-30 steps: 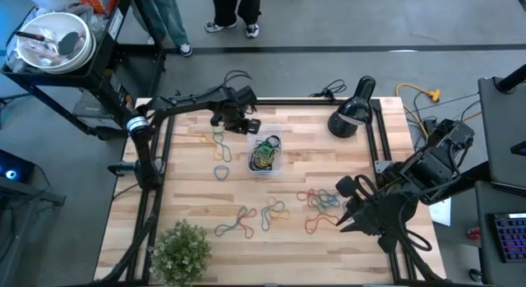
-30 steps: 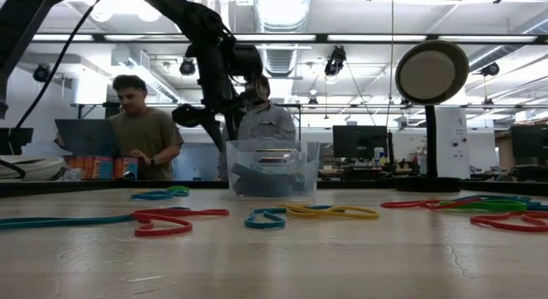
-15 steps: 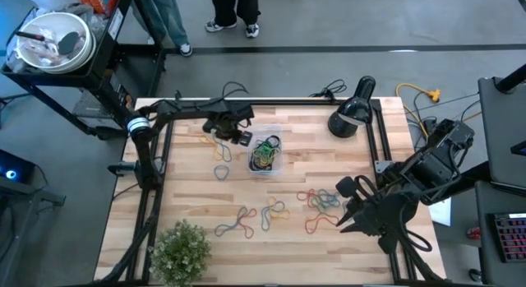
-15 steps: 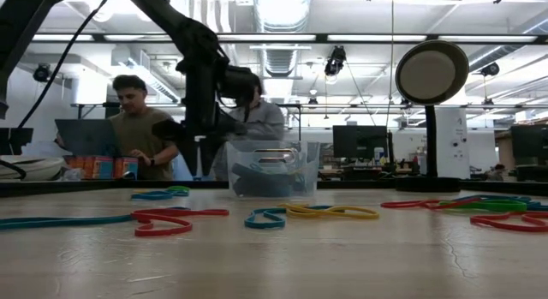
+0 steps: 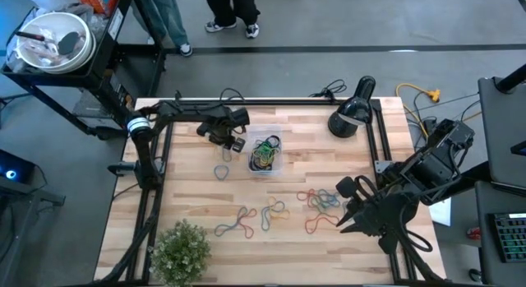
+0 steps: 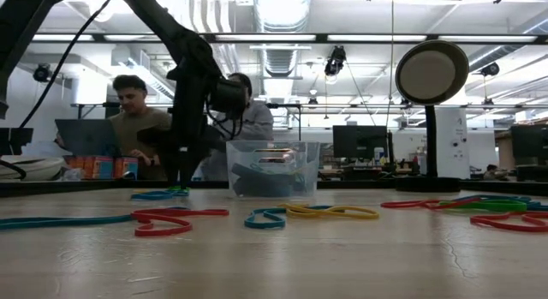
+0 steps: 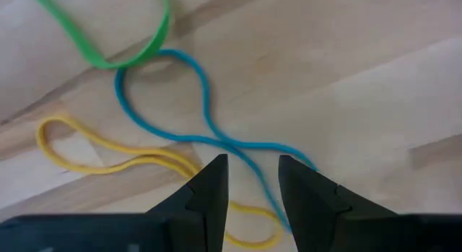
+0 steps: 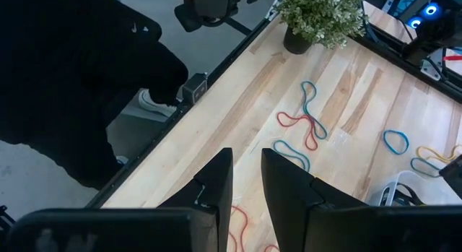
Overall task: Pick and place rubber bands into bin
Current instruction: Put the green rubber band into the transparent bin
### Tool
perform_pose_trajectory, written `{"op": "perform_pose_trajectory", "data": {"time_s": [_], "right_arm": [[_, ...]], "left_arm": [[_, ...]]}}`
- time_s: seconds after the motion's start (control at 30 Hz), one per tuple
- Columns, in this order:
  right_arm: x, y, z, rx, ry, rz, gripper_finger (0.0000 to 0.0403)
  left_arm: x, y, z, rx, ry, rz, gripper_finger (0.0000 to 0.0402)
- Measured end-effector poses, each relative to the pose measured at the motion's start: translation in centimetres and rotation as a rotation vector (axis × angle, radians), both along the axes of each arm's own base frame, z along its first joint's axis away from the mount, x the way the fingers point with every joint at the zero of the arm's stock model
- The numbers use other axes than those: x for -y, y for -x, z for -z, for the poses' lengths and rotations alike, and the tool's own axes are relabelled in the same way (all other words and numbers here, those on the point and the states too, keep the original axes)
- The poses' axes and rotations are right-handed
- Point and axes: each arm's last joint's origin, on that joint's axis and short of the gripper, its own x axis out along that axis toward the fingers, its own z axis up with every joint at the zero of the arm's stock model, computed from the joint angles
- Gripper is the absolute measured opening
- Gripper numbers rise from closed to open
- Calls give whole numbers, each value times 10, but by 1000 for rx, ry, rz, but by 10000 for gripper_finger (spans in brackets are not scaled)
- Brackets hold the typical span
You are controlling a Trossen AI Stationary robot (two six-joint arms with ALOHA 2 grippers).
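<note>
From above, your left hand [image 5: 220,139] hides the bands beneath it left of the clear bin [image 5: 265,153] at upper centre of the bench [image 5: 329,176], and the bin's contents read as a tangle of green, yellow and dark bands. Its wrist view shows the fingers [image 7: 206,194] slightly parted, empty, low over a blue rubber band [image 7: 209,129] beside yellow [image 7: 115,158] and green [image 7: 108,42] ones. Your right hand [image 8: 245,187] waits at lower right, narrowly open, holding nothing.
</note>
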Motion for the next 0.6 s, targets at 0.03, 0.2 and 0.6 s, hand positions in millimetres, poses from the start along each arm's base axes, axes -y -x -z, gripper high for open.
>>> {"op": "perform_pose_trajectory", "data": {"time_s": [0.03, 0.2, 0.6], "right_arm": [[0, 0, 0, 0, 0, 0, 68], [0, 0, 0, 3, 5, -6, 68], [0, 0, 0, 5, 4, -6, 68]], "left_arm": [[0, 1, 1, -9, -6, 0, 107], [1, 4, 5, -18, -3, -1, 107], [-1, -3, 6, 58, -18, 1, 110]]}}
